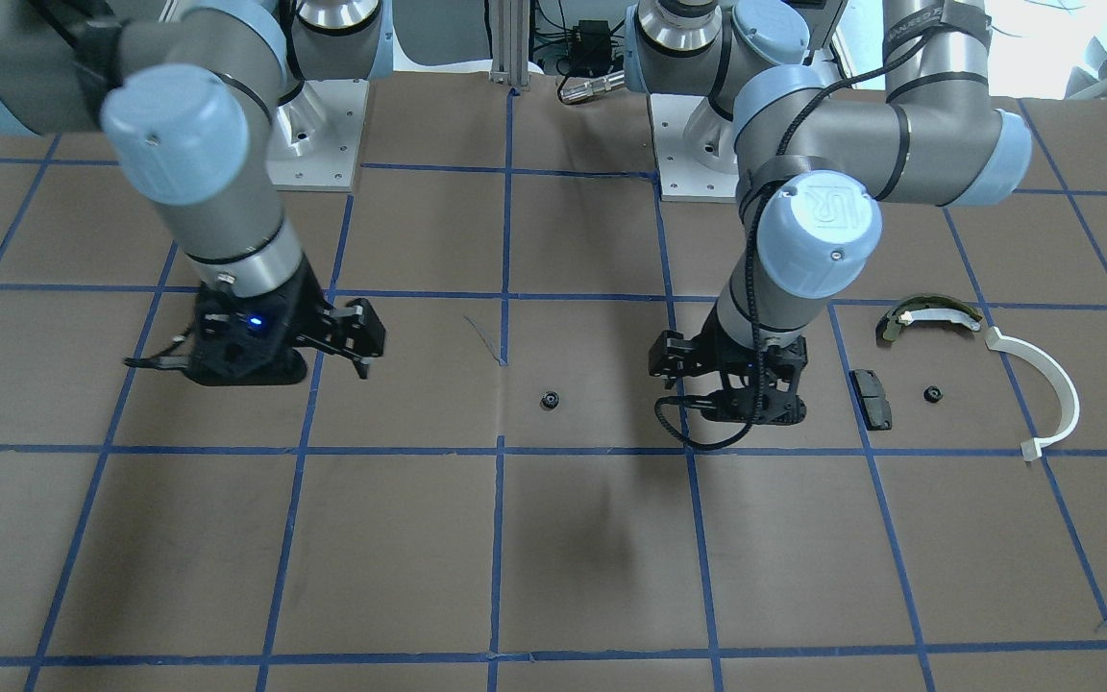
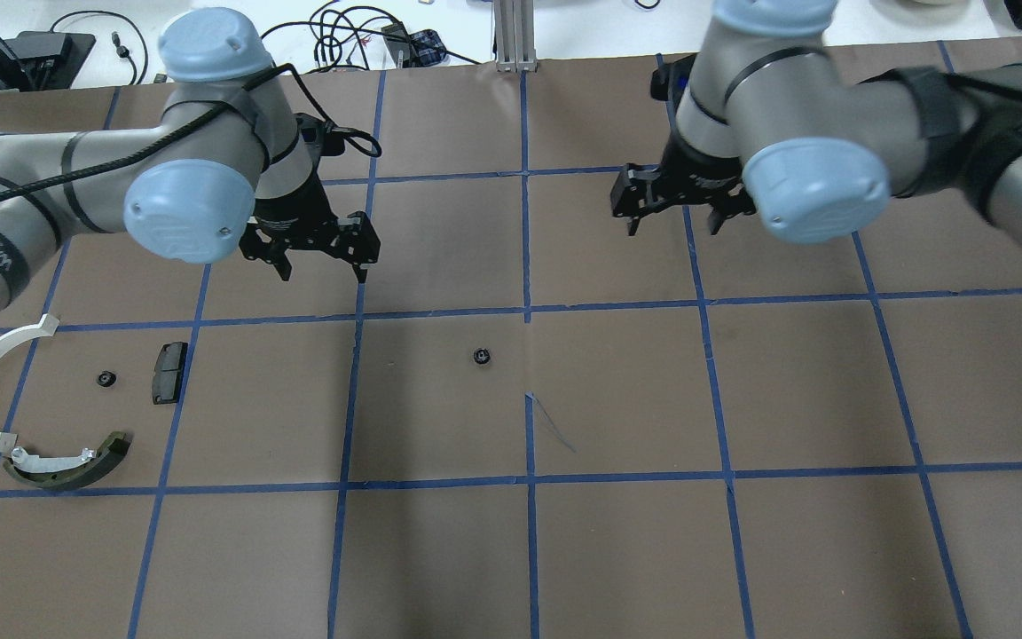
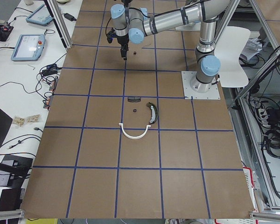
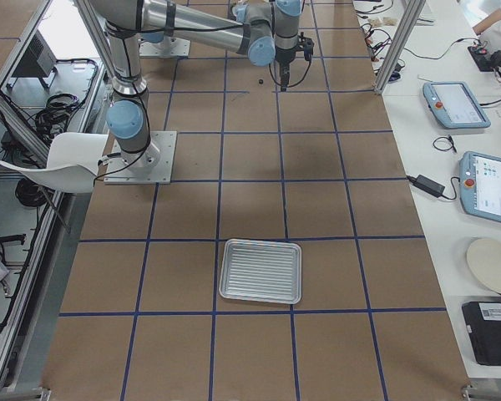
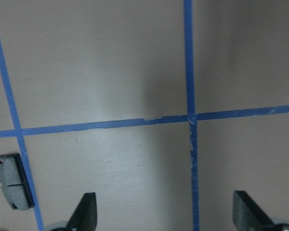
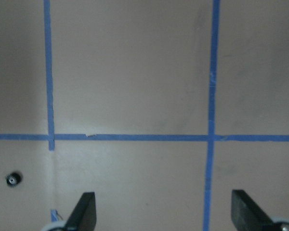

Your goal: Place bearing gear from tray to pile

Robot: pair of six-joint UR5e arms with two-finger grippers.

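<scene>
The bearing gear [image 2: 481,356] lay four o'clock from the wide-open left gripper [image 2: 323,273], maybe for easy reach; the right gripper [image 2: 672,226] was wide too.

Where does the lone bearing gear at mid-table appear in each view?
Front-facing: bearing gear just below centre.
Overhead: just left of centre.
Exterior left: near top, left of centre.
Exterior right: near top, about centre.
Left wrist: not in view.
Right wrist: lower left.
Landmark: nearest tape crossing.
</scene>
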